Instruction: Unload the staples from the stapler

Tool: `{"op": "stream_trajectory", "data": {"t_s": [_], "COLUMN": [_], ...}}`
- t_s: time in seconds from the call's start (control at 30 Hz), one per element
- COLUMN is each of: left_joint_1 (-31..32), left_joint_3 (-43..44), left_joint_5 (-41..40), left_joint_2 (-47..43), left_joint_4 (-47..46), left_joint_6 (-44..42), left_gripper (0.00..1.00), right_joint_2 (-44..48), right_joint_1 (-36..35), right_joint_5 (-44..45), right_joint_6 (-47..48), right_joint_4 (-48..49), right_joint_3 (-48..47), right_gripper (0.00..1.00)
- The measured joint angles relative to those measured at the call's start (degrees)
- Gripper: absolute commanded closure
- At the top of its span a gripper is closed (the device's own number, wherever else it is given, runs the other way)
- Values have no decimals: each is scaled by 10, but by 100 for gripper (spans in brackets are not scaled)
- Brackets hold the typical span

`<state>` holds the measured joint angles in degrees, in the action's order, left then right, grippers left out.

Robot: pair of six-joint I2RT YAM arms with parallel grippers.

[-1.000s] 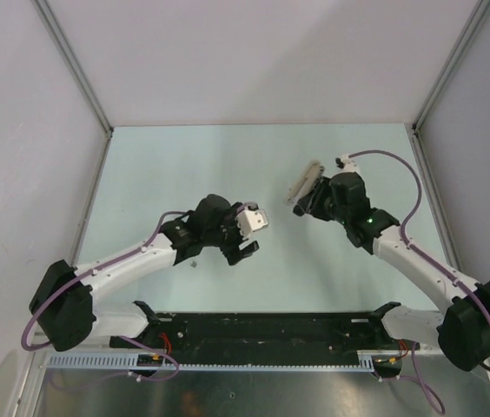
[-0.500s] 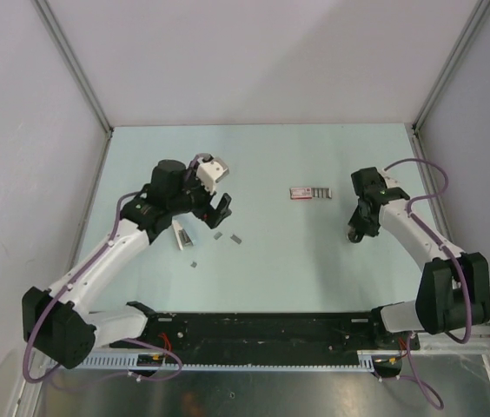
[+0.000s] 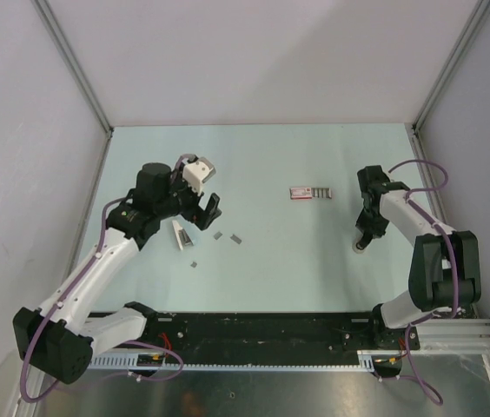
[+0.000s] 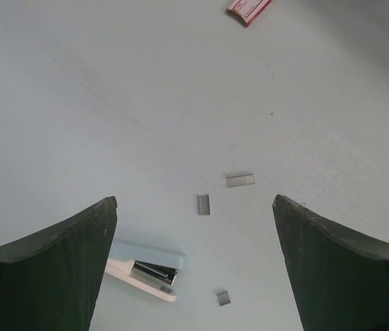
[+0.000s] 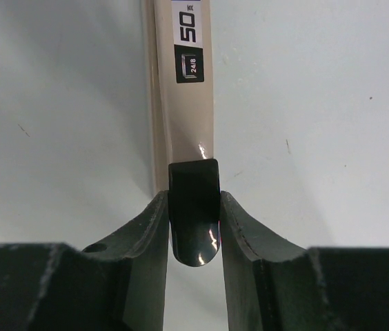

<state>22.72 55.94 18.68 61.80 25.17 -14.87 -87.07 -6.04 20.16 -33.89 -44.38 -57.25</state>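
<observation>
My left claw [image 4: 194,201] hangs wide open above the stapler [image 4: 146,269], likely light and rigid, best pinched across its pale-blue sides; my right claw [image 5: 194,196] clamps a beige bar [image 5: 184,103].

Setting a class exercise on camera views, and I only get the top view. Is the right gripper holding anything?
Observer: Yes. The right gripper is shut on the black end of a beige bar printed 50 and 24/8.
Operator: And the white wedge at left?
Observer: The left wrist view shows a small stapler, pale blue over white, lying open with metal inside.
</observation>
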Motion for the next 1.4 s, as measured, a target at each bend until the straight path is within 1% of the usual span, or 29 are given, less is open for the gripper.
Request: {"op": "stream_trajectory", "data": {"t_s": [0.07,0.17,0.2,0.27,0.43,0.57,0.67,0.83,0.93,1.0,1.1,1.23,1.4], "left_joint_1": [-3,-6,-8,-11,-21,-30,-37,-48,-53,-55,-58,-61,-63], "left_joint_3": [-3,-7,-8,-9,-9,-9,-9,-17,-19,-19,-19,-19,-19], "left_joint_5": [-1,-3,-4,-5,-5,-6,-10,-19,-21,-23,-25,-25,-26], "left_joint_2": [-4,-12,-14,-18,-23,-23,-23,-25,-26,-26,-26,-23,-14], "left_joint_4": [4,11,13,17,23,25,26,30,37,38,39,41,42], "left_joint_6": [0,-1,-1,-1,-1,-1,-2,-7,-8,-11,-12,-15,-17], "left_gripper": [1,1,1,1,1,0,0,1,1,0,1,0,1], "right_joint_2": [0,5,12,37,115,115,69,-53,-135,-170,-210,-252,-317], "right_joint_1": [-1,-5,-8,-21,-70,-107,-125,-134,-129,-121,-106,-87,-73], "right_joint_5": [2,2,1,-1,-6,-7,-6,9,14,14,8,0,-5], "right_joint_6": [3,5,6,6,-1,-11,-15,-12,-9,-7,-4,-1,4], "right_joint_4": [-2,-2,-2,-3,-9,21,80,188,237,256,278,286,276], "right_joint_3": [-3,-3,-3,-3,-18,-51,-73,-109,-148,-166,-187,-219,-298], "right_gripper": [62,43,39,35,33,33,33,30,22,17,14,15,21]}}
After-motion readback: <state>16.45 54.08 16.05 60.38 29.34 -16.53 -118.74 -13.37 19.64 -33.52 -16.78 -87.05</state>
